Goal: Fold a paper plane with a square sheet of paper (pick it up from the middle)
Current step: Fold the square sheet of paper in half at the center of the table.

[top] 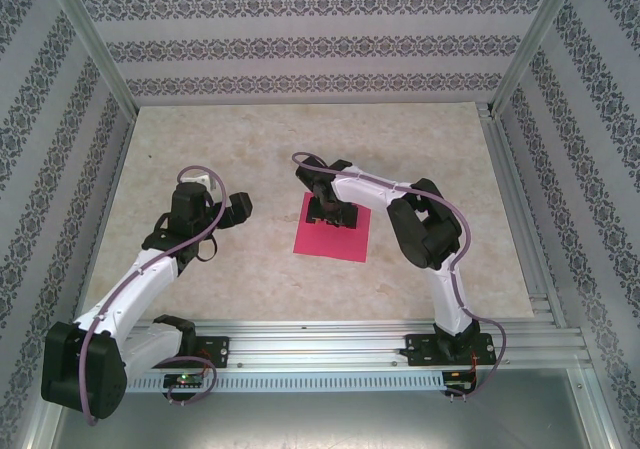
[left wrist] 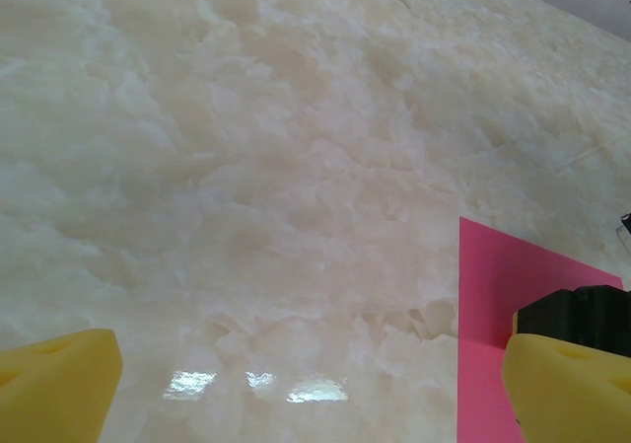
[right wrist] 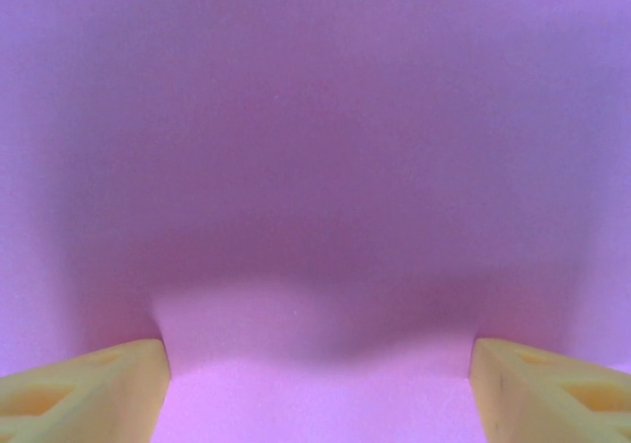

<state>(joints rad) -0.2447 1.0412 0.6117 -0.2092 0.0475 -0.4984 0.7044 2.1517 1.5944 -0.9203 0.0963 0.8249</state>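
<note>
The square sheet of paper (top: 334,239) lies flat on the table, a little right of centre, magenta-red. My right gripper (top: 333,212) is down on its far half. In the right wrist view the paper (right wrist: 315,147) covers everything ahead, and the right gripper (right wrist: 320,379) is open, with its yellow fingers (right wrist: 89,384) wide apart at the sheet's surface. My left gripper (top: 238,209) hovers to the left of the sheet, open, with nothing between its fingers (left wrist: 59,379). In the left wrist view the paper's left edge and a corner (left wrist: 523,275) show at the right, past the left gripper (left wrist: 314,384).
The marble-patterned table (top: 230,269) is bordered by patterned walls (top: 320,39) on three sides and an aluminium rail (top: 330,334) at the near edge. Bare tabletop (left wrist: 246,167) stretches ahead of the left gripper.
</note>
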